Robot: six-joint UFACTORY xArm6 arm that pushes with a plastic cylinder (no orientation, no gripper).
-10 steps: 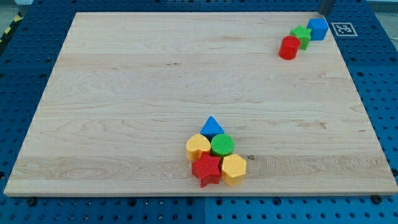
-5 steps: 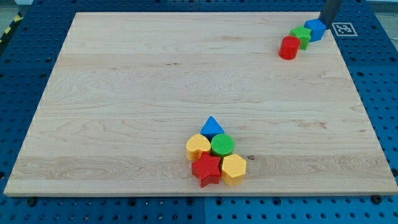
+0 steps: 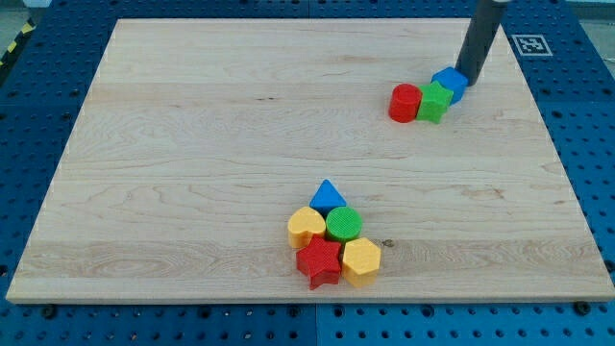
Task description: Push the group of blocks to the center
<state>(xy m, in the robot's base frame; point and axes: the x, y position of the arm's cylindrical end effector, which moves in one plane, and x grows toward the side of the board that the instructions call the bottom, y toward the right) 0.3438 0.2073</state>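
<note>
Three blocks stand in a row at the board's upper right: a red cylinder, a green block and a blue block, touching one another. My tip is at the blue block's right side, touching it. A second cluster lies near the view's bottom centre: a blue triangle, a yellow heart, a green cylinder, a red star and a yellow hexagon.
The wooden board lies on a blue pegboard table. A black-and-white marker tag sits off the board's upper right corner.
My tip has moved down and to the left, pushing the blue, green and red blocks leftward and down from the upper right corner. The bottom cluster has not moved.
</note>
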